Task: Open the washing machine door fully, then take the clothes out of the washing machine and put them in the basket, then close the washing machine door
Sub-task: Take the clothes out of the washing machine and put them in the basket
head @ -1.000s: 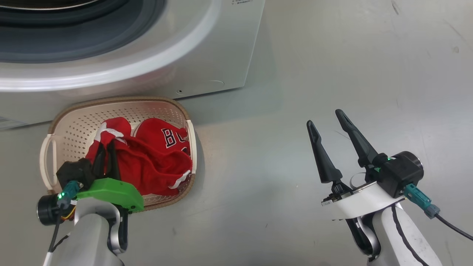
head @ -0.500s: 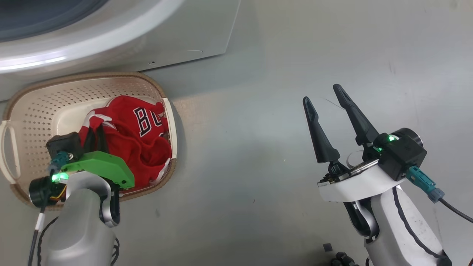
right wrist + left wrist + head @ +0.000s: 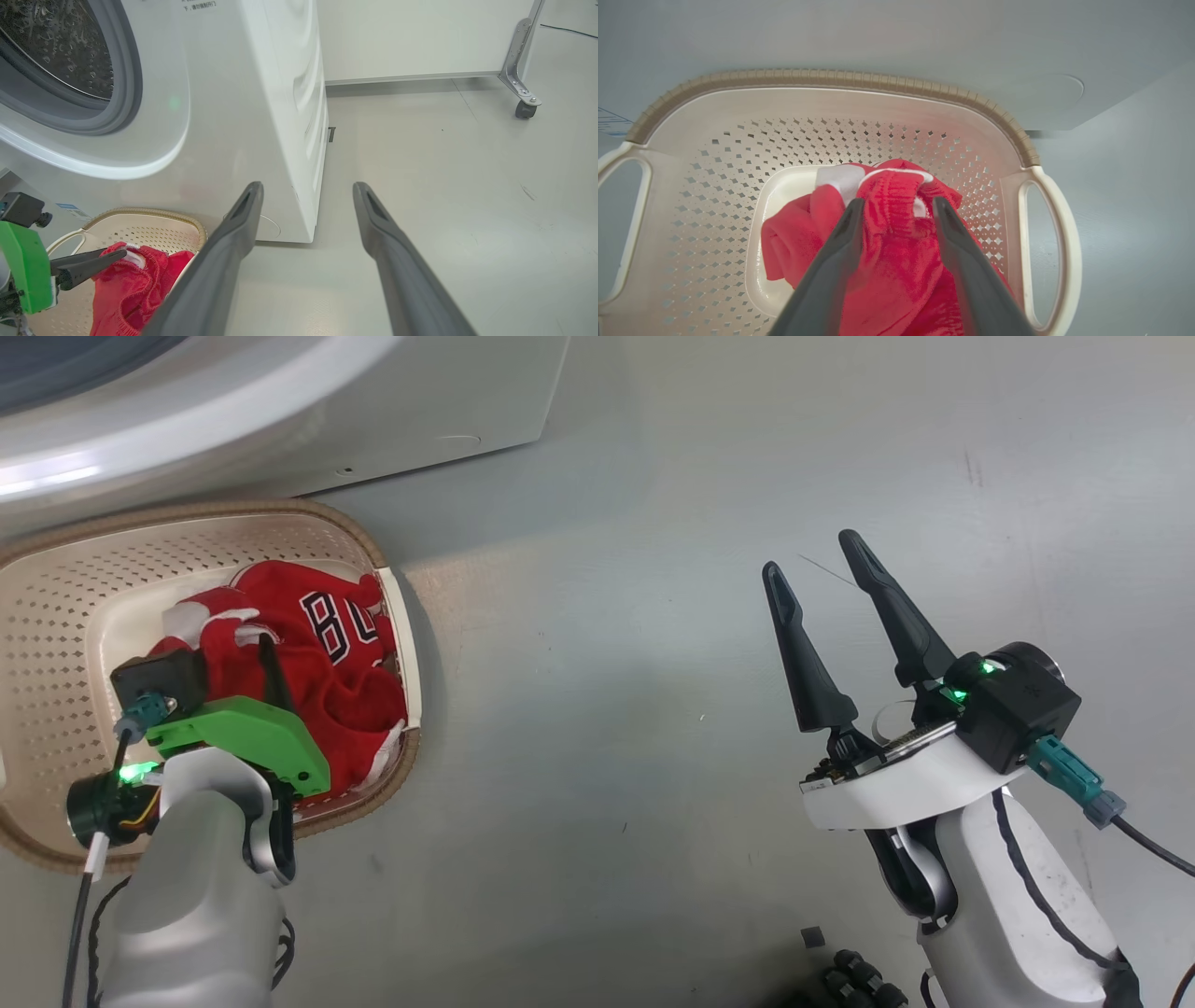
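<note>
The cream basket [image 3: 187,511] stands on the floor right in front of the white washing machine [image 3: 420,392]. Red clothes [image 3: 317,625] with white trim lie inside it. My left gripper [image 3: 247,653] reaches down into the basket. In the left wrist view this gripper [image 3: 897,203] is open, its fingers apart on either side of a fold of the clothes [image 3: 896,261] above the basket [image 3: 831,77]. My right gripper [image 3: 810,553] hangs open and empty over bare floor to the right. The right wrist view shows the washing machine [image 3: 243,93] with its round opening uncovered. The washing machine door is out of view.
Grey floor spreads to the right of the machine. A metal leg with a caster [image 3: 521,70] stands far off by the pale wall. Small dark parts [image 3: 854,980] lie on the floor at the head view's bottom edge, near my right arm.
The head camera has swung, shifting the whole picture left and up. My left gripper's fingers have spread apart and let go of the red garment in the basket. The right gripper stays open.
</note>
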Tool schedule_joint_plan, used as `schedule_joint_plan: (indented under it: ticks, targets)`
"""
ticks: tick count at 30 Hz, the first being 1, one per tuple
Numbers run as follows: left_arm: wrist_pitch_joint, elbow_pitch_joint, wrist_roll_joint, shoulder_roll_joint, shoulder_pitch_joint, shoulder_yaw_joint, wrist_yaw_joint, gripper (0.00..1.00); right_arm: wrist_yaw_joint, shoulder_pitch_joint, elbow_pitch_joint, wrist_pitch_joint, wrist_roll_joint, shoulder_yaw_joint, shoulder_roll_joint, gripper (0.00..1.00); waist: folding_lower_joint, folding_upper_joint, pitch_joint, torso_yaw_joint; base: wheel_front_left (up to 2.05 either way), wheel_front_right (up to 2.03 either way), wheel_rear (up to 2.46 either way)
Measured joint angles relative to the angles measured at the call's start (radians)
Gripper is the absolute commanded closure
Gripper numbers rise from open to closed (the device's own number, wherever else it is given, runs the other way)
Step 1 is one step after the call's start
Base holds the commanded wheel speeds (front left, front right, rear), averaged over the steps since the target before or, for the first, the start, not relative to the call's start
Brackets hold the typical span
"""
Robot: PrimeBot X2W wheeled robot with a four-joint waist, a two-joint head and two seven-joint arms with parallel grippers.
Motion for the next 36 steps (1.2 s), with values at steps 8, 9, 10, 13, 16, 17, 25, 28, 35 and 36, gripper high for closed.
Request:
schedule_joint_plan:
  ticks: [8,9,10,13,16,17,25,28,35,36]
  targets:
    - [-0.025,0.037,0.0,0.0,-0.024,0.001,0.0,0.0,0.0,-0.007,0.007,0.0,0.005,0.0,0.0,0.0,0.0,0.0,-0.008,-0.002,0.0,0.0,0.0]
    - [-0.03,0.04,0.0,0.0,-0.024,0.004,0.0,0.0,0.0,-0.009,0.008,0.0,0.005,0.0,0.0,0.0,0.0,0.0,-0.01,-0.002,0.0,0.0,0.0]
    - [-0.036,0.042,0.0,0.0,-0.024,0.006,0.0,0.0,0.0,-0.012,0.011,0.0,0.005,0.0,0.0,0.0,0.0,0.0,-0.012,-0.002,0.0,0.0,0.0]
    - [-0.046,0.052,0.0,0.0,-0.024,0.01,-0.001,0.0,0.0,-0.019,0.021,0.0,0.005,-0.004,0.0,0.0,0.0,0.0,-0.024,-0.001,0.0,0.0,0.0]
    - [-0.053,0.055,0.0,0.0,-0.024,0.01,-0.006,0.0,0.0,-0.019,0.029,0.0,0.005,-0.016,0.0,0.0,0.0,0.0,-0.039,0.0,0.0,0.0,0.0]
    - [-0.054,0.055,0.0,0.0,-0.023,0.009,-0.011,0.0,0.0,-0.019,0.033,0.0,0.005,-0.021,0.0,0.0,0.0,0.0,-0.045,0.001,0.0,0.0,0.0]
    - [-0.062,0.034,0.002,-0.001,-0.01,0.004,-0.029,0.0,0.0,-0.013,0.057,0.0,0.005,-0.078,-0.011,0.0,0.0,0.0,-0.103,0.015,0.0,0.0,0.0]
    - [-0.062,-0.035,0.013,-0.003,0.005,0.006,-0.033,0.0,0.0,0.001,0.063,0.0,0.003,-0.095,-0.013,0.0,0.0,0.0,-0.127,0.024,0.0,0.0,0.0]
    - [-0.062,-0.214,0.037,-0.004,0.05,-0.003,-0.045,0.0,0.0,0.033,0.079,0.0,-0.006,-0.123,-0.016,0.0,0.0,0.0,-0.196,0.054,0.0,0.0,0.0]
    - [-0.062,-0.234,0.037,-0.005,0.062,-0.01,-0.045,0.0,0.0,0.038,0.081,0.0,-0.007,-0.124,-0.016,0.0,0.0,0.0,-0.205,0.059,0.0,0.0,0.0]
